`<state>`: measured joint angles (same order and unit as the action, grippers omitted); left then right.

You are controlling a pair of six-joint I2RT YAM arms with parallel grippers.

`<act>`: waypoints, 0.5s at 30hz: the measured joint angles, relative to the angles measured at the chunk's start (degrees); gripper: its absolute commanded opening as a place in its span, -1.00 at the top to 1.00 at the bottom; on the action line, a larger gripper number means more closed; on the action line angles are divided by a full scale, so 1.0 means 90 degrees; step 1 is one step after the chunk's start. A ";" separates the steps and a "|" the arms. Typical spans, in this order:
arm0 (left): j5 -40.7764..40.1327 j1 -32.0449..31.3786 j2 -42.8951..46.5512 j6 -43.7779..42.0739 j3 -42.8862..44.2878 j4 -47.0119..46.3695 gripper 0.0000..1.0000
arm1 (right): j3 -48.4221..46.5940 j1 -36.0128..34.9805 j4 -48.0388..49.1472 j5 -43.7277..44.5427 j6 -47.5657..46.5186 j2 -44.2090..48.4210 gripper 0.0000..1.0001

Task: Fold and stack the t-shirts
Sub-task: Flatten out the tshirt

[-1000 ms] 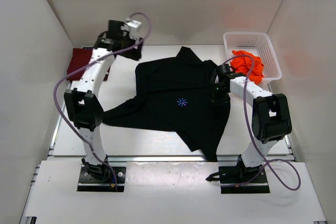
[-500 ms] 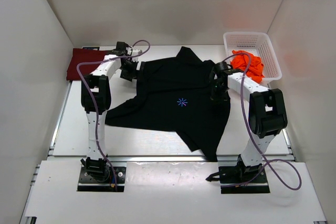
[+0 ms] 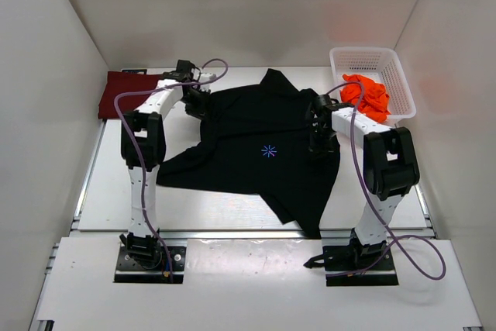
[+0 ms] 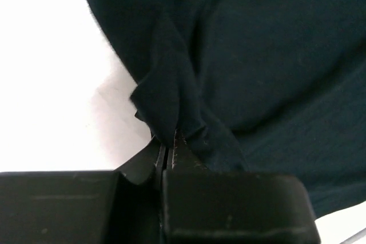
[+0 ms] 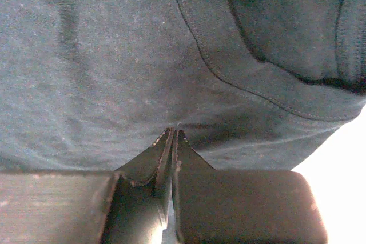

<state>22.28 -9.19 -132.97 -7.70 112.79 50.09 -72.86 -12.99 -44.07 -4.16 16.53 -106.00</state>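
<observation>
Left tool is clamping the left edge of the black t-shirt; right tool is pressing on its right side, jaws together.

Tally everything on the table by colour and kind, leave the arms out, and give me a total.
black t-shirt: 1
maroon t-shirt: 1
orange t-shirt: 1
white mesh basket: 1
Total: 4
</observation>
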 measured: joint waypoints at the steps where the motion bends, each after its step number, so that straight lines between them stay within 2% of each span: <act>1: -0.0168 -0.0097 0.0087 -0.0073 0.0000 0.0049 1.00 | 0.0007 0.0000 0.0000 -0.0012 0.0002 -0.0027 0.99; 5: -0.1161 -0.0925 0.0563 -0.0704 -0.0075 0.0153 0.99 | 0.0056 -0.0012 0.0056 -0.0039 0.0002 -0.0049 0.99; 6: -0.1423 -0.1239 0.0721 -0.0896 -0.0192 0.0143 0.94 | 0.0068 -0.0019 0.0078 -0.0051 0.0002 -0.0049 1.00; 8: -0.1812 -0.1974 0.1056 -0.1256 -0.0563 0.0126 0.71 | 0.0090 -0.0044 0.0119 -0.0063 0.0000 -0.0049 1.00; 10: -0.1982 -0.2698 0.1253 -0.1535 -0.0845 0.0253 0.02 | 0.0124 -0.0049 0.0192 -0.0073 -0.0002 -0.0046 1.00; 12: -0.1936 -0.3371 0.1280 -0.1620 -0.1018 0.0427 -0.32 | 0.0194 -0.0049 0.0277 -0.0087 -0.0002 -0.0032 0.99; 13: -0.1865 -0.3585 0.1265 -0.1637 -0.1088 0.0525 -0.43 | 0.0267 -0.0046 0.0333 -0.0090 -0.0002 0.0002 1.00; 15: -0.1647 -0.3791 0.1224 -0.1513 -0.1146 0.0840 -0.48 | 0.0410 -0.0010 0.0357 -0.0090 -0.0002 0.0102 0.99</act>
<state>7.46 -43.31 -121.95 -21.32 102.48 57.65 -69.17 -13.08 -40.86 -4.97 16.51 -105.08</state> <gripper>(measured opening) 0.712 0.001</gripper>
